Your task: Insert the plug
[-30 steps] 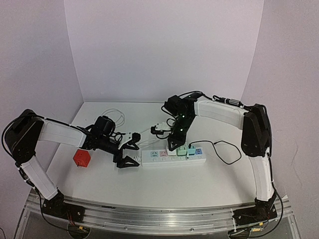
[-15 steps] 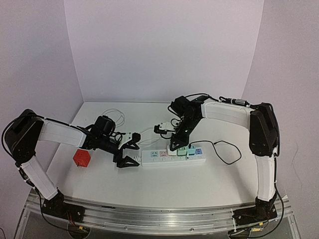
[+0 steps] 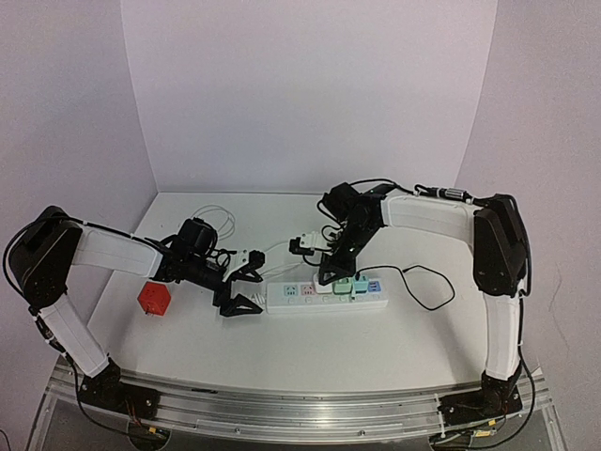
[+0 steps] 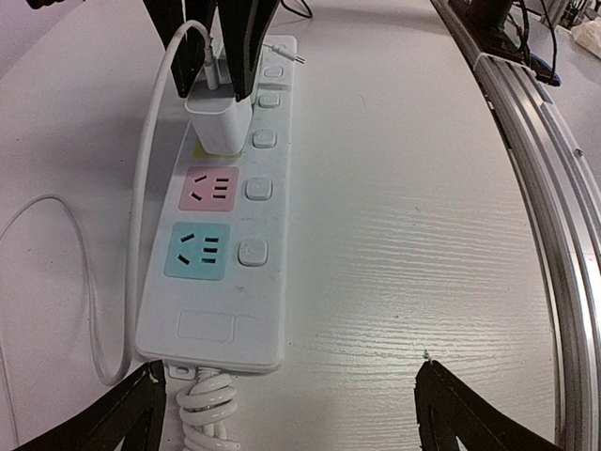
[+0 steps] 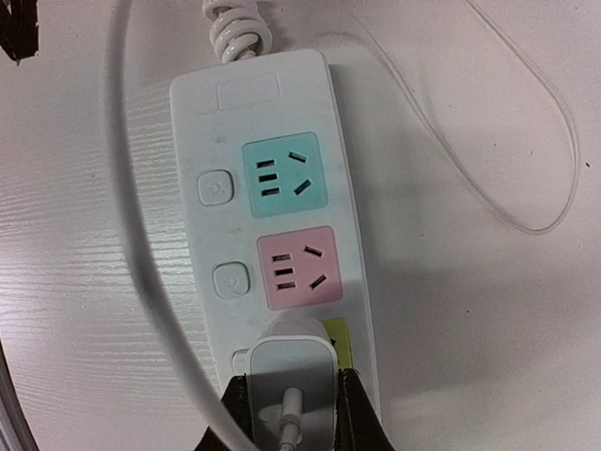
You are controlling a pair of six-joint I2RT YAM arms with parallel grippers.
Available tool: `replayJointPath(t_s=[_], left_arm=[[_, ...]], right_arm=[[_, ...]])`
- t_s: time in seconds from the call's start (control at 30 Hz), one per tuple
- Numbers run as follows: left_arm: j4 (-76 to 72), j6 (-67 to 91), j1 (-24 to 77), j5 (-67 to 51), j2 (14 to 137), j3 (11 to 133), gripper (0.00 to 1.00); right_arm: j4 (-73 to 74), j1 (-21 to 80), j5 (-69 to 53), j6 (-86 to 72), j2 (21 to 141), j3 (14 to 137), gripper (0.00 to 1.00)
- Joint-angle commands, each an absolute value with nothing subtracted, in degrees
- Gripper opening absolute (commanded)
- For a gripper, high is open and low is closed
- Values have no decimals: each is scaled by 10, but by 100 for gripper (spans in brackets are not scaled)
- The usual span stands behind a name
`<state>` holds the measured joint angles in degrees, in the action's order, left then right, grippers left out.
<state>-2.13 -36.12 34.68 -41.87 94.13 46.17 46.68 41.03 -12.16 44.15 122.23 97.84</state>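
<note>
The white power strip lies across the table's middle, with teal, pink and yellow sockets. A white plug with a white cable stands on the yellow socket; its pins are hidden. My right gripper is shut on the plug, coming down from above. My left gripper is open, its fingers either side of the strip's cord end without touching it.
A red cube sits left of the left gripper. Loose white cable loops at the back left. A black cable runs from the strip's right end. The metal rail borders the near edge.
The right arm's elbow and forearm have swung slightly right while its gripper stays on the plug at the strip. The left arm has not moved.
</note>
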Motion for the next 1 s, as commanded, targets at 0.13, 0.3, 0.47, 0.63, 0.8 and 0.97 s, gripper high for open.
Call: replayJointPath(t_s=[0.13, 0.3, 0.47, 0.63, 0.8, 0.97], left_arm=[[-36, -365, 344, -433, 921, 487, 92], [-40, -363, 344, -435, 922, 488, 91], [-43, -361, 344, -433, 919, 484, 91], [-43, -362, 344, -434, 921, 483, 91], [-46, -359, 344, -438, 924, 485, 91], [-45, -358, 344, -439, 920, 481, 91]], right_arm=[[456, 367, 75, 455, 1323, 884, 0], [425, 373, 56, 474, 1298, 875, 0], [425, 394, 50, 455, 1322, 854, 0], [426, 402, 40, 426, 1332, 857, 0], [429, 402, 36, 400, 1321, 884, 9], [432, 403, 30, 366, 1296, 926, 42]])
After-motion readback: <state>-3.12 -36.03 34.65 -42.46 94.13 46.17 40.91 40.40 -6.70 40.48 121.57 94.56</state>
